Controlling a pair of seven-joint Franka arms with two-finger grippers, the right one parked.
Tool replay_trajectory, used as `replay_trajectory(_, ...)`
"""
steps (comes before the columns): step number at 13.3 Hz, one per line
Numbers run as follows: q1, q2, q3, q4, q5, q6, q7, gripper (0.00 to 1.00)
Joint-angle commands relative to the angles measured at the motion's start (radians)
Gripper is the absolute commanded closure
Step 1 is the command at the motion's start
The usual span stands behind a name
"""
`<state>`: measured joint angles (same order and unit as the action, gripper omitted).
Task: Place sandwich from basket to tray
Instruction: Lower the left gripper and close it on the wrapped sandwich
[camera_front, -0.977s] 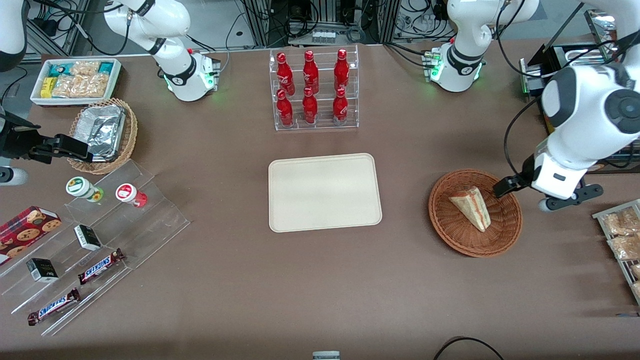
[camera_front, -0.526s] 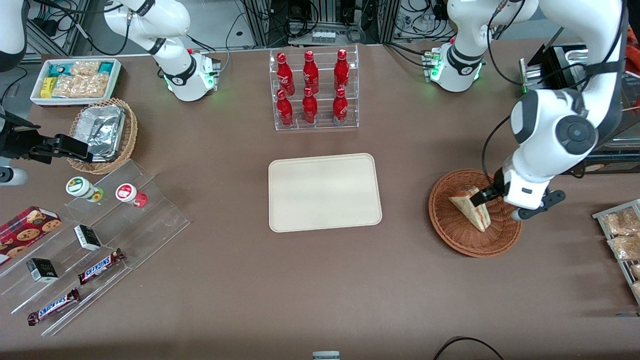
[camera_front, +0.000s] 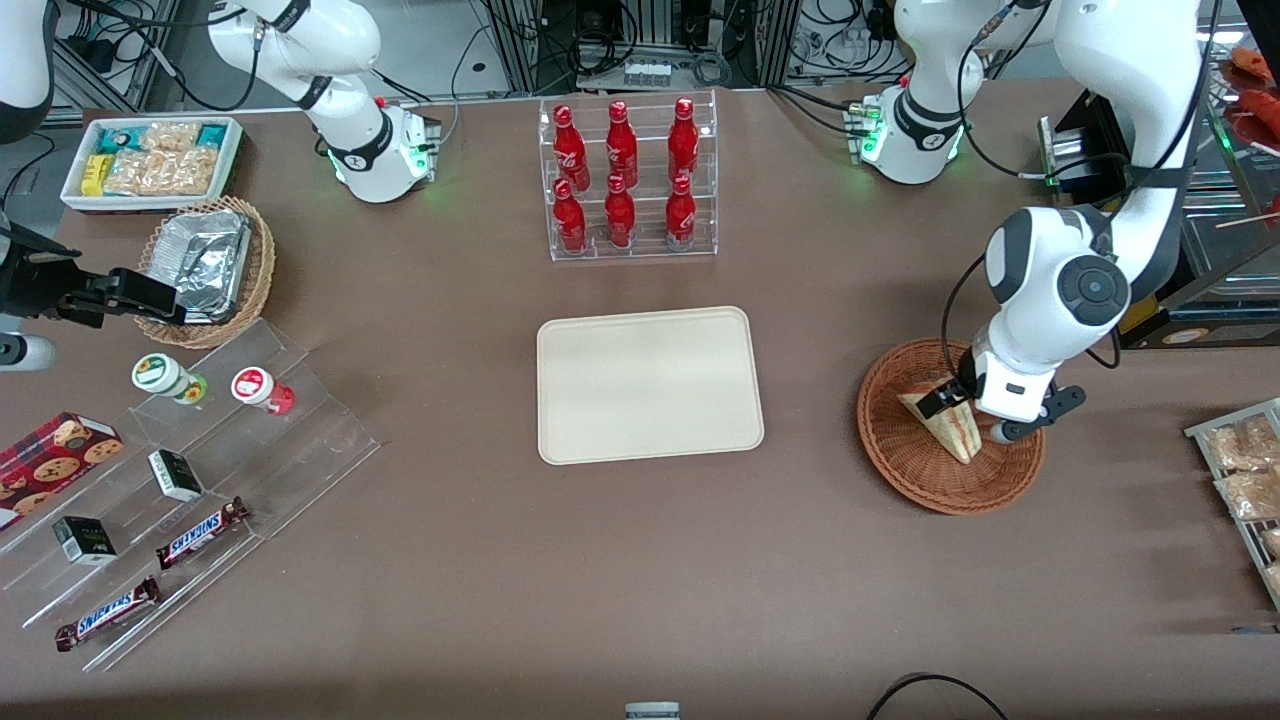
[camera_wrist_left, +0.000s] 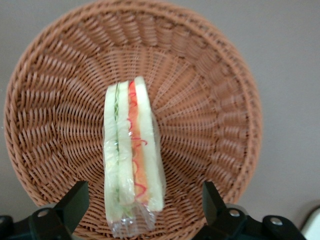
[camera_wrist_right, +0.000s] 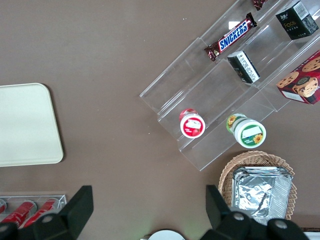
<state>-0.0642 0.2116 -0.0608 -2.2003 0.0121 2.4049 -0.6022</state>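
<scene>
Gripper (camera_front: 962, 413) of the working arm is positioned low over the basket (camera_front: 905, 462), at the right of centre in the front view. Its two fingers (camera_wrist_left: 75, 200) are spread wide apart, one on each side of the sandwich (camera_wrist_left: 132, 155), with clear wicker visible between each finger and the bread; nothing is gripped.

Sandwich (camera_front: 948, 425) lies inside the basket (camera_wrist_left: 210, 85), standing on edge so that its cut face, with red-orange and green filling between pale bread slices, faces the wrist camera. A clear wrapper shows at its nearer end. In the front view one dark finger overlaps the wide end of the wedge, while the pointed end extends toward the basket rim nearest the front camera.

Tray (camera_front: 648, 385) sits at the centre of the frame, well apart from the basket, toward the parked arm's end of the table. A clear rack of red bottles (camera_front: 625, 180) stands above the tray in the frame, farther from the front camera.
</scene>
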Motion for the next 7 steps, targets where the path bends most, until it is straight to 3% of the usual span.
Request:
replay_trajectory(1, 0.006, 0.021, -0.001, -0.012, 0.011, 0.02, -0.018, 0.0)
replay_trajectory(5, 0.014, 0.058, -0.001, -0.003, 0.011, 0.039, -0.018, 0.01)
replay_trajectory(7, 0.014, 0.066, -0.001, 0.001, 0.006, 0.057, -0.024, 0.11)
